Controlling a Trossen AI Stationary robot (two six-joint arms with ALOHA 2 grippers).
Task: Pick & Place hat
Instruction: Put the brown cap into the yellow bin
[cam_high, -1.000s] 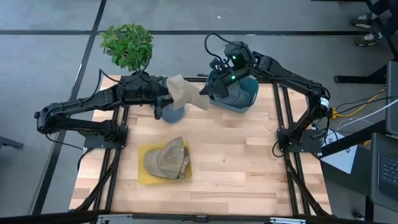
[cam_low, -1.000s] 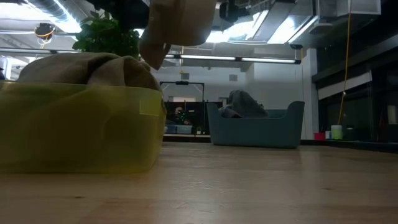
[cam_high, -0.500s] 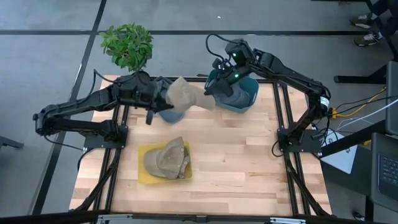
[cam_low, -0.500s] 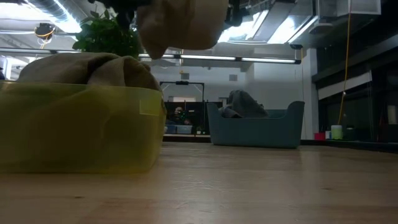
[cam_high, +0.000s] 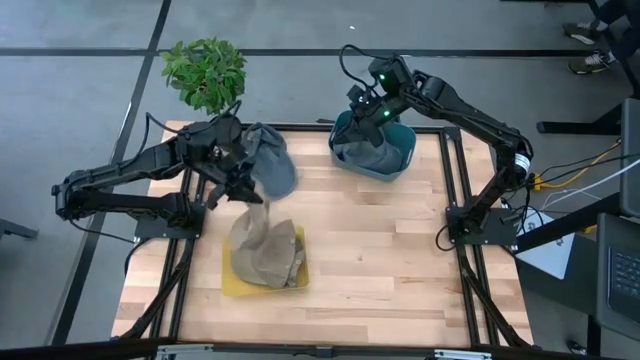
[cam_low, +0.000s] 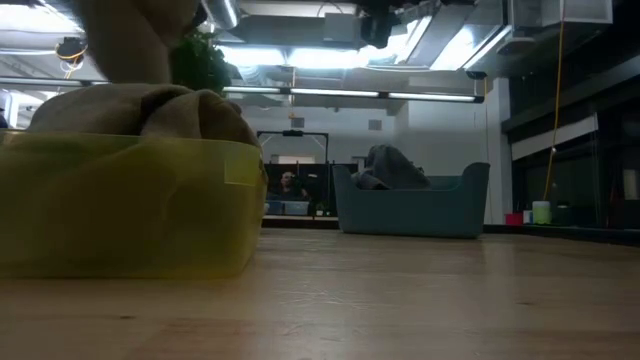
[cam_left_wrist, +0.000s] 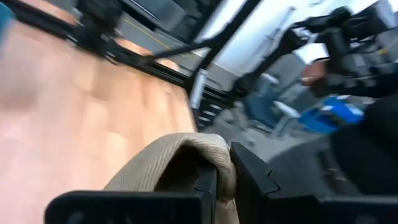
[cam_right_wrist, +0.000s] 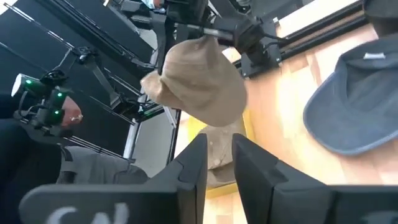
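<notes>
While the left gripper (cam_high: 243, 192) hangs just off the yellow bin's (cam_high: 232, 283) twelve o'clock edge, its fingers are pinched tight on a fold of the tan hat (cam_high: 250, 222), which droops from them down toward the bin. The left wrist view confirms the hold: the two dark fingers (cam_left_wrist: 205, 183) are closed on a rolled edge of tan fabric (cam_left_wrist: 177, 158), with no gap showing between them. From the right wrist view the hat (cam_right_wrist: 199, 87) shows as a rounded tan shape dangling in the air under the left arm.

The bin already holds another tan hat (cam_high: 270, 258) (heaped above the rim in the low view). A grey cap (cam_high: 268, 170) lies on the table (cam_high: 400, 250) at the carried hat's twelve o'clock, close by the left arm.

The right gripper (cam_high: 372, 112) sits over the blue tub (cam_high: 398, 158) at the table's one o'clock corner, well apart from the hat; its fingers (cam_right_wrist: 193, 165) stand slightly parted and hold nothing.

This looks like handling in the air, not yet the placing step. The next move probably calls for bringing the left gripper back toward twelve o'clock, away from the bin, so the hat meets the right gripper.
</notes>
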